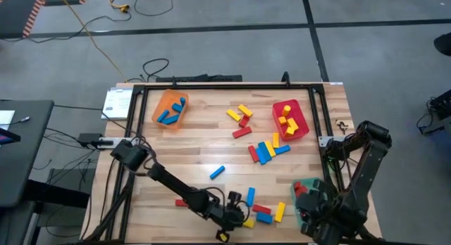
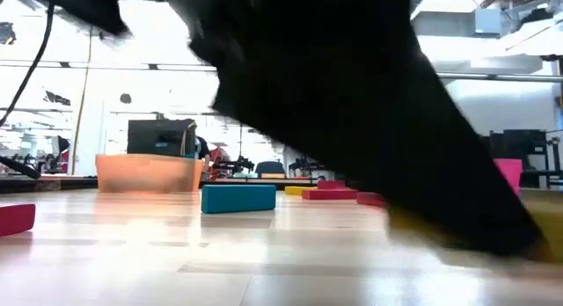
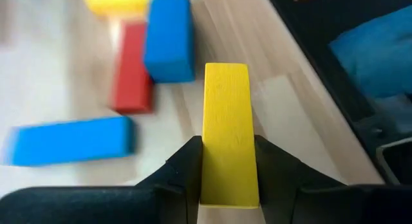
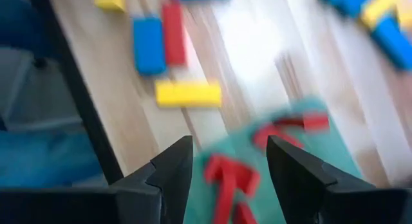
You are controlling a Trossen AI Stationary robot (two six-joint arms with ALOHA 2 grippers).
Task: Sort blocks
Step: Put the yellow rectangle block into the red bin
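Left gripper (image 3: 228, 176) was clamped on a small yellow oblong wooden block (image 3: 226, 121) at tabletop (image 1: 204, 150) near edge, prob for the red tray (image 1: 301, 132) w/ yellows; right gripper (image 4: 228, 166) hung apart over green tray (image 4: 283, 156)

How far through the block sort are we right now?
Done: blue blocks lie in the orange tray, yellow ones in the red tray, red ones in the green tray. In hand: the left gripper, jaws shut on a yellow block at the near edge; the right gripper hangs open over the green tray. Left: many loose blocks mid-table and near the front.
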